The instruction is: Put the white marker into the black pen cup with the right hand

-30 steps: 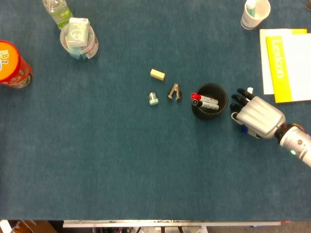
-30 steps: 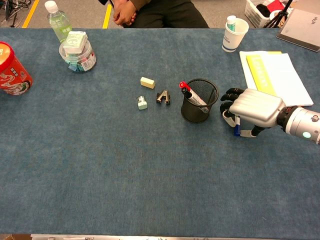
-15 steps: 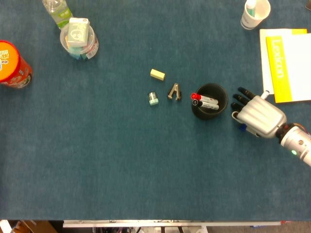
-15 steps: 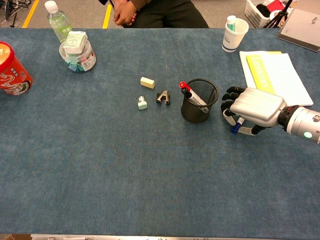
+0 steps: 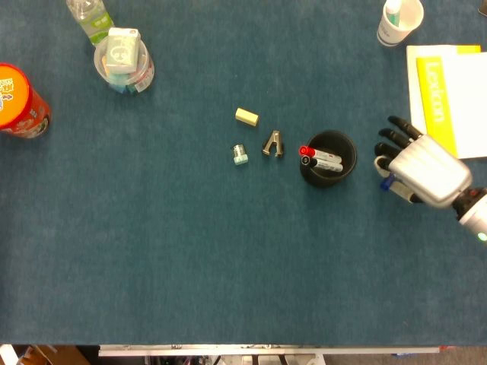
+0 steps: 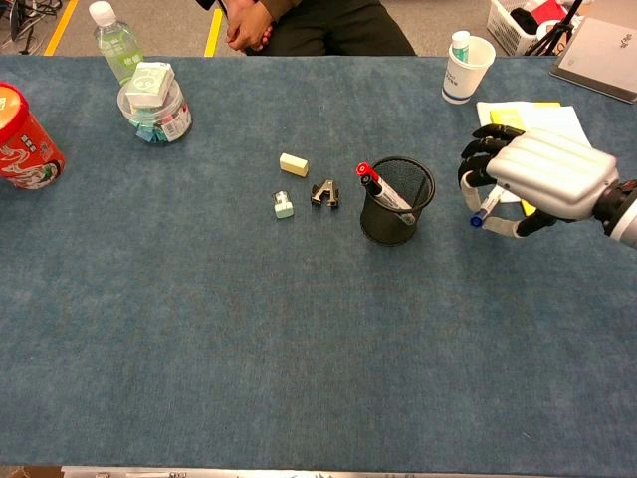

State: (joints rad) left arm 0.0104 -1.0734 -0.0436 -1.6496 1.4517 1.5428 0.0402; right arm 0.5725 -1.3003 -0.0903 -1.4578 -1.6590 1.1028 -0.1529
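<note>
Right hand [image 6: 545, 179] sits at about three o'clock from the black pen cup [image 6: 397, 201], well apart from it and lifted clear of the blue table [image 6: 299, 329]. Its fingers are curled down around the white marker [image 6: 485, 208], which it grips beneath the palm. Only the marker's lower end peeks out below the fingers in the chest view: a short white stretch finishing in a blue cap. The long axis slants, with the blue end pointing toward roughly seven o'clock, down and toward the cup's side, while the rest of the barrel runs up under the silver back of the hand and is hidden. In the head view the same hand [image 5: 422, 169] shows to the right of the cup [image 5: 329, 158], and a small blue tip [image 5: 387, 182] pokes out at its lower left edge.

Inside the cup lean other markers, one with a red cap [image 6: 364, 170] at the rim's nine o'clock side. At nine o'clock from the cup lie a dark staple remover [image 6: 324, 193], a small pale green item [image 6: 284, 205] and a yellow eraser [image 6: 293, 164]. Behind the hand, toward twelve o'clock, lies a white and yellow booklet [image 5: 445, 99], and farther back stands a paper cup [image 6: 467, 68]. No left hand appears in either view.
</note>
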